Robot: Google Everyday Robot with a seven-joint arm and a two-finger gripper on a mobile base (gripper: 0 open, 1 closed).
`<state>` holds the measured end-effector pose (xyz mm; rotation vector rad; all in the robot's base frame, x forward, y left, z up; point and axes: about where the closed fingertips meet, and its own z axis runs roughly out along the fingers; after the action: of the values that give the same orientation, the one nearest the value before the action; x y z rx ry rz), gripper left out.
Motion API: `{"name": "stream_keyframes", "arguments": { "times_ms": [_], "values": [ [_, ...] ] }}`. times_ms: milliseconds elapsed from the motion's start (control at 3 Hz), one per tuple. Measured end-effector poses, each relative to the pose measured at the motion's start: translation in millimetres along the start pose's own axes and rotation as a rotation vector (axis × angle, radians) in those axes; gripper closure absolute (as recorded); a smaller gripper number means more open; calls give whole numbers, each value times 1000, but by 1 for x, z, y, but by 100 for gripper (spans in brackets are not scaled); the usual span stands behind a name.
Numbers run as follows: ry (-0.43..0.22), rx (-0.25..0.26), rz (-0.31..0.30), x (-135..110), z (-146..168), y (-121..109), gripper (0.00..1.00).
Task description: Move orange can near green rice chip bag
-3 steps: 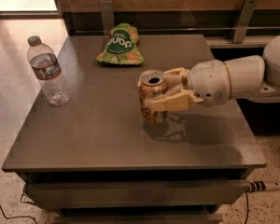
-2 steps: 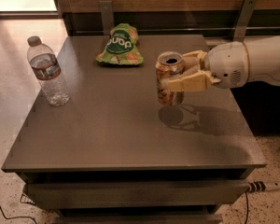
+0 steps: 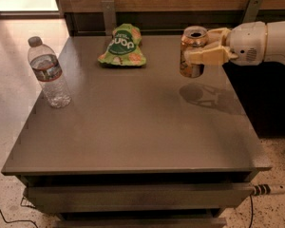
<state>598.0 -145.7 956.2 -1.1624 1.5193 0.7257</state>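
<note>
The orange can (image 3: 192, 51), with a silver top and open pull-tab hole, is held upright in the air above the right back part of the grey table (image 3: 133, 127). My gripper (image 3: 199, 46) comes in from the right and is shut on the can, its tan fingers (image 3: 206, 56) around the can's side. The can's shadow lies on the table below it. The green rice chip bag (image 3: 123, 45) lies flat near the table's back edge, left of the can, with a gap between them.
A clear plastic water bottle (image 3: 48, 72) stands upright at the table's left edge. A wooden wall with metal brackets runs behind the table. A drawer front is below the tabletop. A cable lies on the floor at the lower right.
My gripper has lifted the orange can off the table and carried it up and toward the back right. The bag and bottle have not moved.
</note>
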Motion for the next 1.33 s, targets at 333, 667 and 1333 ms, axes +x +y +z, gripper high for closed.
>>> {"name": "stream_keyframes", "arguments": {
  "times_ms": [333, 667, 1333],
  "values": [
    [-46, 97, -19, 10, 10, -36, 100],
    [-82, 187, -23, 25, 34, -84, 100],
    [-75, 188, 44, 49, 80, -124, 100]
  ]
}}
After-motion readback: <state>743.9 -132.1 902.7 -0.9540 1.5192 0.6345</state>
